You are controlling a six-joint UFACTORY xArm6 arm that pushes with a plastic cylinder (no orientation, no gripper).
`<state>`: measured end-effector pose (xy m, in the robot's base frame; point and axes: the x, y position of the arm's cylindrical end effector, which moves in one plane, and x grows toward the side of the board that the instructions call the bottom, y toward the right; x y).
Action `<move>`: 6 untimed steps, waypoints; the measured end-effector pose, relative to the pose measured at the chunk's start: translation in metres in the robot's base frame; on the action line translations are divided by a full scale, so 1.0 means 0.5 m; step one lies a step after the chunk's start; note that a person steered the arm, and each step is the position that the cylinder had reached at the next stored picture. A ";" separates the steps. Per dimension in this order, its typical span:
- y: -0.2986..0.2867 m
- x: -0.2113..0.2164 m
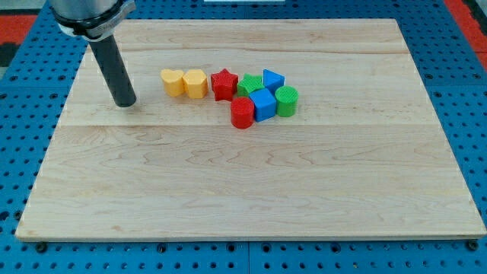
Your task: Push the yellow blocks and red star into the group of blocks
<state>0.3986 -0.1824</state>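
Note:
Two yellow blocks lie side by side near the board's upper middle: a heart-like one (173, 81) on the left and a hexagonal one (195, 83) touching it on the right. The red star (224, 84) sits just right of them, against a green block (249, 84). The group goes on with a blue triangular block (273, 78), a blue cube (263, 103), a green cylinder (287, 100) and a red cylinder (242, 113). My tip (125, 103) rests on the board to the left of the yellow blocks, apart from them.
The blocks lie on a light wooden board (251, 190). A blue perforated table (472, 114) surrounds it. The arm's grey housing (87, 15) hangs over the board's upper left corner.

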 end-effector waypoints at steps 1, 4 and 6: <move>0.017 -0.023; 0.106 -0.077; 0.165 -0.110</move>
<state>0.3438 -0.0997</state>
